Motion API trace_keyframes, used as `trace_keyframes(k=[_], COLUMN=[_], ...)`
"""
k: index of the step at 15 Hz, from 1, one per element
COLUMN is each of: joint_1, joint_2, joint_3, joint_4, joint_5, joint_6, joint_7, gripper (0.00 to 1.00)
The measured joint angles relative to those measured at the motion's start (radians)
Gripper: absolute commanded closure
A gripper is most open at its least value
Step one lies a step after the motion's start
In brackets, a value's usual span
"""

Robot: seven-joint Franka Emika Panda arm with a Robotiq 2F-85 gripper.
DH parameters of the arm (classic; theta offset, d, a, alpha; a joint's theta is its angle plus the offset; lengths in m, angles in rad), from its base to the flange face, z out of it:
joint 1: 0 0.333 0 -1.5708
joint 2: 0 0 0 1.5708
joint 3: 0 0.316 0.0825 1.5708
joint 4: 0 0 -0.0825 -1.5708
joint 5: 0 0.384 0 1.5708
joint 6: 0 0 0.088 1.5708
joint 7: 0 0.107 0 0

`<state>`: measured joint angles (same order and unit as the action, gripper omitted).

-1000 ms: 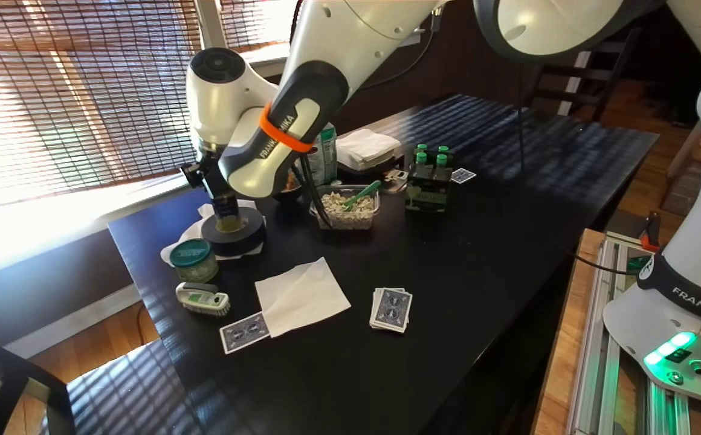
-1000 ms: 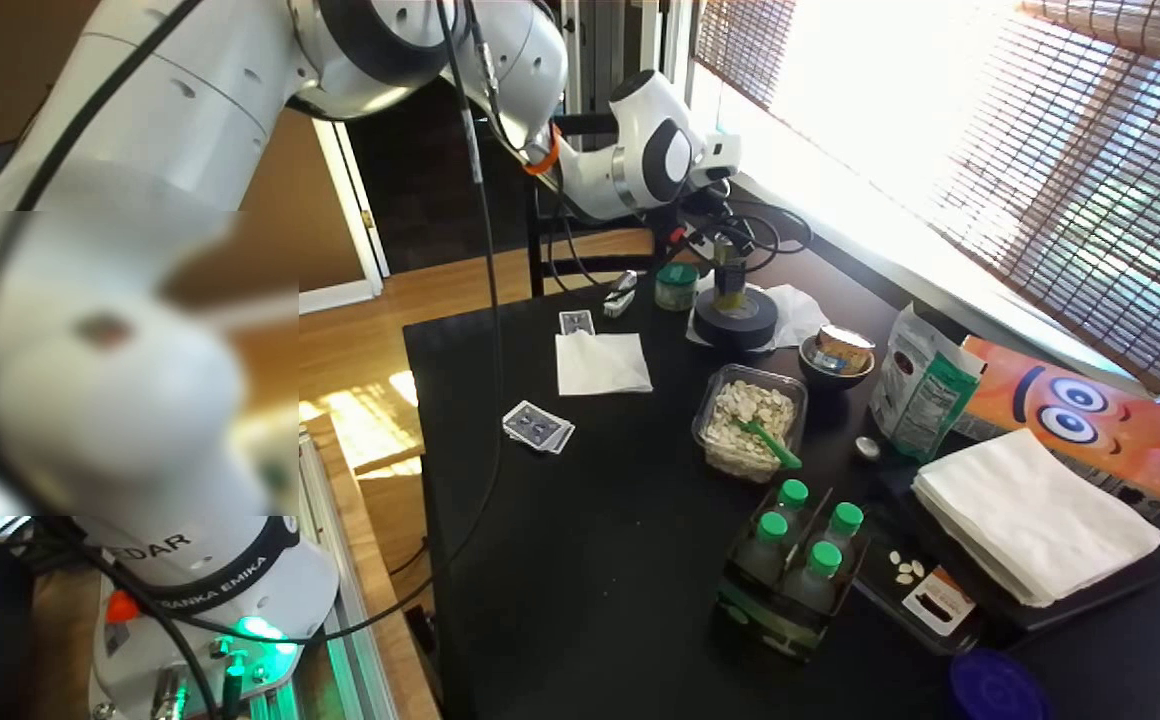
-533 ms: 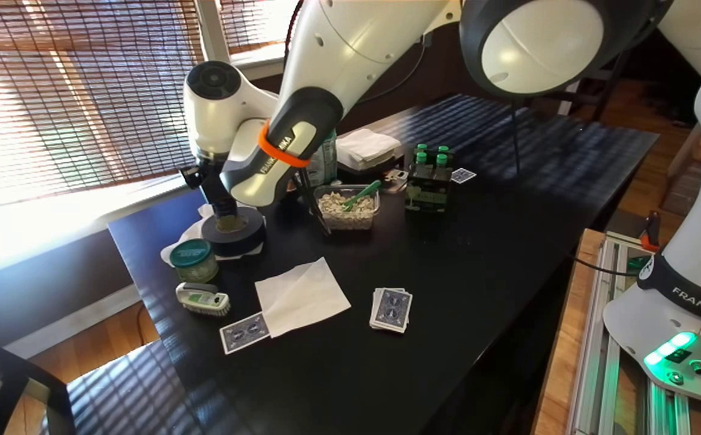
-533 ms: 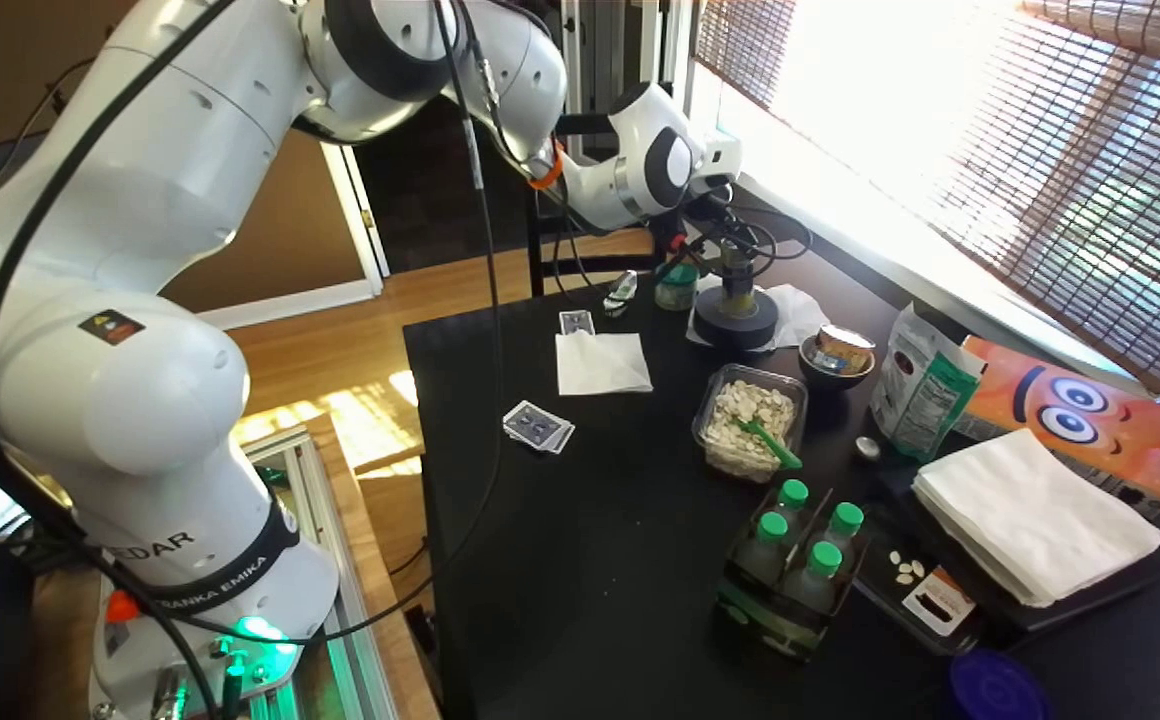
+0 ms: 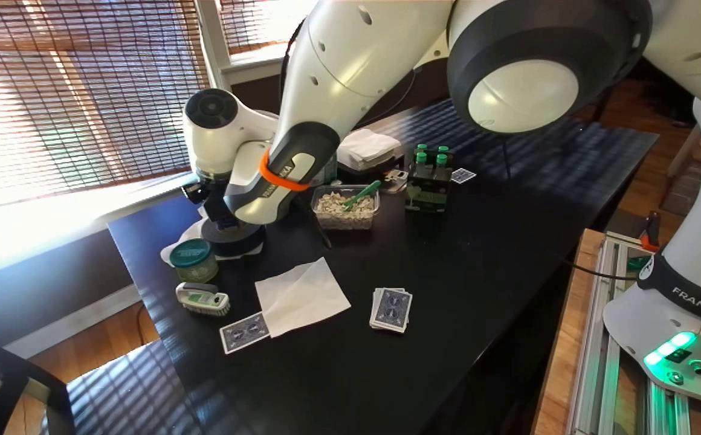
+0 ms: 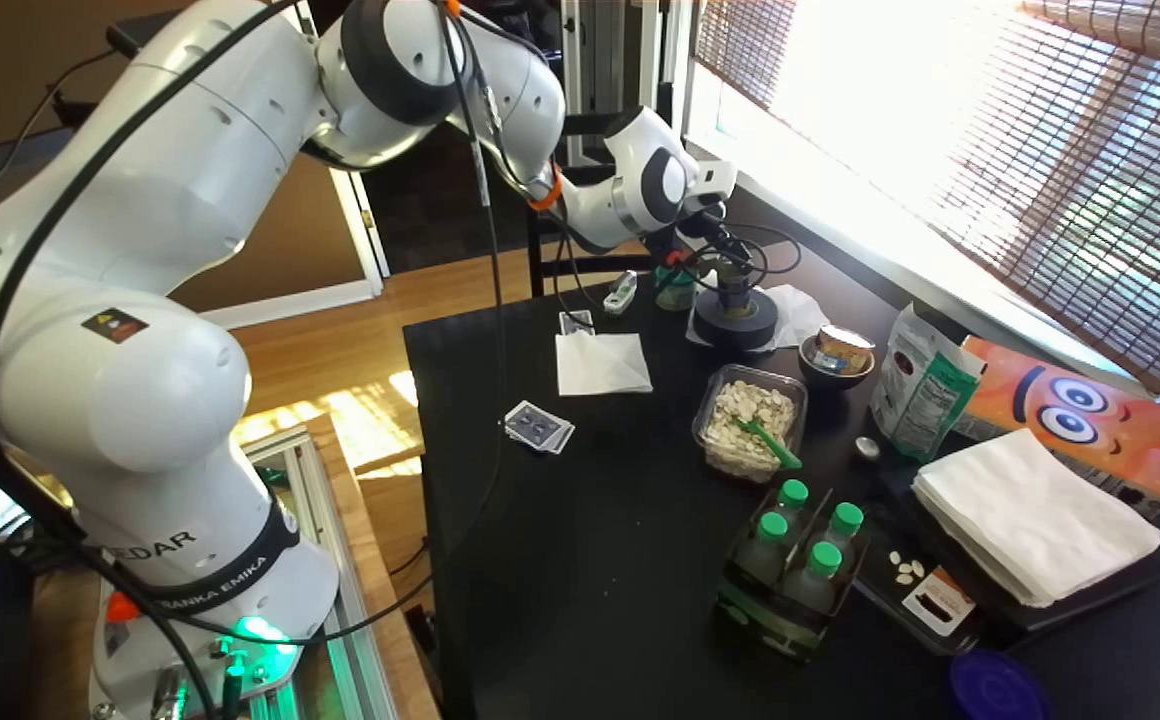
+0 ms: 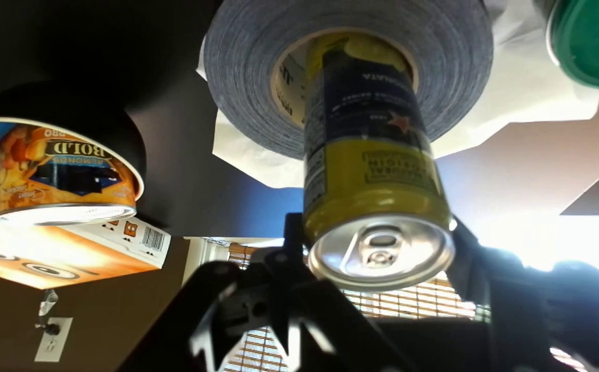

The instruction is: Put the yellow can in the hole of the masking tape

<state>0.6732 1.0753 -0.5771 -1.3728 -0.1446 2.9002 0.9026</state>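
Observation:
The yellow can (image 7: 382,170) has a dark blue label and a silver top with a pull tab. It stands slightly tilted. Its lower end is inside the hole of the masking tape (image 7: 248,67), a wide grey roll with a cream core; the very bottom is hidden. My gripper (image 7: 377,243) is shut on the can, one finger on each side near its top. In both exterior views the tape (image 5: 235,243) (image 6: 730,335) lies flat near the window, with the can (image 6: 737,308) upright in it. The gripper (image 5: 220,208) covers the can's upper part in an exterior view.
A white napkin (image 7: 258,150) lies under the tape. A green-lidded jar (image 5: 193,263) and a brush (image 5: 202,299) stand close by. A dark bowl with an almond can (image 7: 67,170) is on the other side. A clear food container (image 5: 344,214) and a bottle carrier (image 5: 428,190) stand farther off.
The arm and gripper have moved down toward the tape, and the can has gone lower with them. The tape and the other things on the table have not moved.

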Motion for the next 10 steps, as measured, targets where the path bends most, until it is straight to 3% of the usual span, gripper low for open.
trace_keyframes(k=[2, 10], joint_1=[-0.001, -0.057], joint_2=[0.002, -0.059], joint_3=[-0.006, -0.007], joint_4=[0.013, 0.073], joint_5=[0.000, 0.000], joint_6=[-0.008, -0.117], joint_7=[0.000, -0.027], gripper=[0.00, 0.00])
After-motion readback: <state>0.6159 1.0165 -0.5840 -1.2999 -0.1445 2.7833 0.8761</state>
